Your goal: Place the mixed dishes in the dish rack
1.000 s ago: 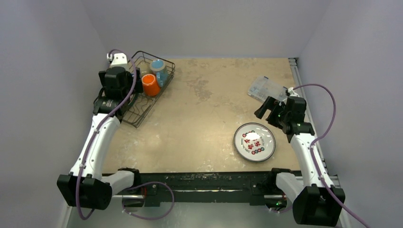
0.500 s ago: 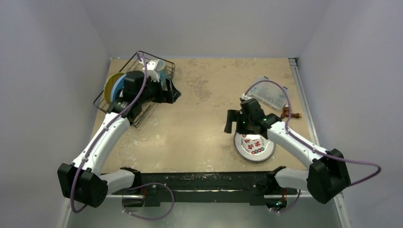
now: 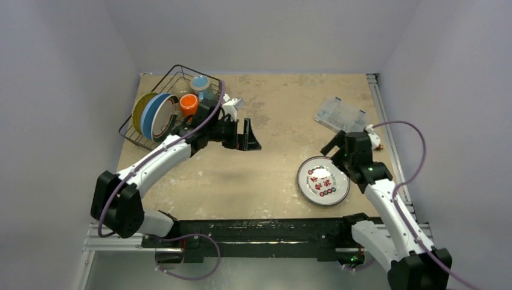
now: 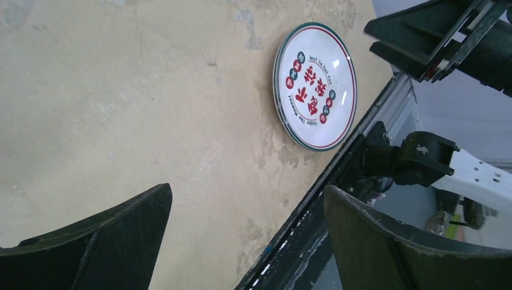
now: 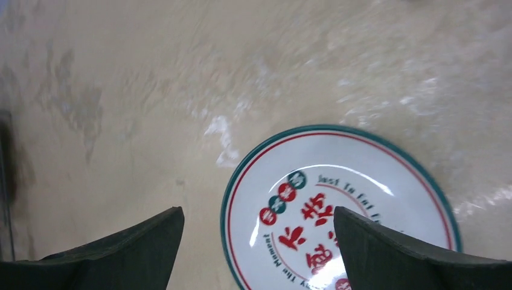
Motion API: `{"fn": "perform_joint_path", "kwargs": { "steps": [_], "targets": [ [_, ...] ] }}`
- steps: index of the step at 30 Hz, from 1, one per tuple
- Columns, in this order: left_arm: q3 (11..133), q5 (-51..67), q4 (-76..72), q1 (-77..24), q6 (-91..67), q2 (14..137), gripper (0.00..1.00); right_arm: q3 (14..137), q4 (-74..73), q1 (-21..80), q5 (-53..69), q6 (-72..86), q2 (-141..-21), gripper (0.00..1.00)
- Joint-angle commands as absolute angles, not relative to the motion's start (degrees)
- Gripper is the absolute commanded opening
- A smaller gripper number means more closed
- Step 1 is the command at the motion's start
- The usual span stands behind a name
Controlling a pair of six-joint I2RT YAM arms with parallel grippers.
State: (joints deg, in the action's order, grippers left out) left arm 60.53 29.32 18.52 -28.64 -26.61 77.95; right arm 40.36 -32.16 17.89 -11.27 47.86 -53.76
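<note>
Right gripper [image 3: 331, 147] hovers with its jaws spread wide and nothing between them, and its wrist view shows the white red-dotted plate [image 5: 344, 211] lying flat just beneath the fingers, untouched. That plate [image 3: 323, 180] sits at about four o'clock on the table [image 3: 272, 109], the one dish not yet loaded. Over to the left gripper [image 3: 247, 136]: jaws apart too, empty, out over bare table near centre, just clear of the dish rack [image 3: 181, 67] at ten o'clock. Inside the rack, the yellow woven plate [image 3: 142, 112] and a blue plate [image 3: 158, 115] stand on edge, with the orange cup [image 3: 188, 104] and blue mug [image 3: 200, 84] behind them. A cream cup I can't make out. The clear plastic box [image 3: 340, 115] stays out of it at two o'clock. By my reckoning, nearly done: one plate to go.
</note>
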Motion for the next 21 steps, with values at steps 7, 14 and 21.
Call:
{"fn": "perform_joint_path", "kwargs": {
  "steps": [7, 14, 21],
  "targets": [
    [61.0, 44.0, 10.6, -32.3, -39.9, 88.7, 0.94, 33.6, -39.0, -2.4, -6.7, 53.6, -48.7, 0.81],
    [60.1, 45.3, 8.1, -33.1, -43.1, 88.8, 0.93, 30.7, -37.0, -9.8, -8.0, 54.4, -49.0, 0.58],
    [59.9, 45.4, 7.6, -33.1, -43.8, 87.8, 0.93, 29.6, -34.2, -12.2, -7.9, 53.4, -53.1, 0.46]
  ]
}}
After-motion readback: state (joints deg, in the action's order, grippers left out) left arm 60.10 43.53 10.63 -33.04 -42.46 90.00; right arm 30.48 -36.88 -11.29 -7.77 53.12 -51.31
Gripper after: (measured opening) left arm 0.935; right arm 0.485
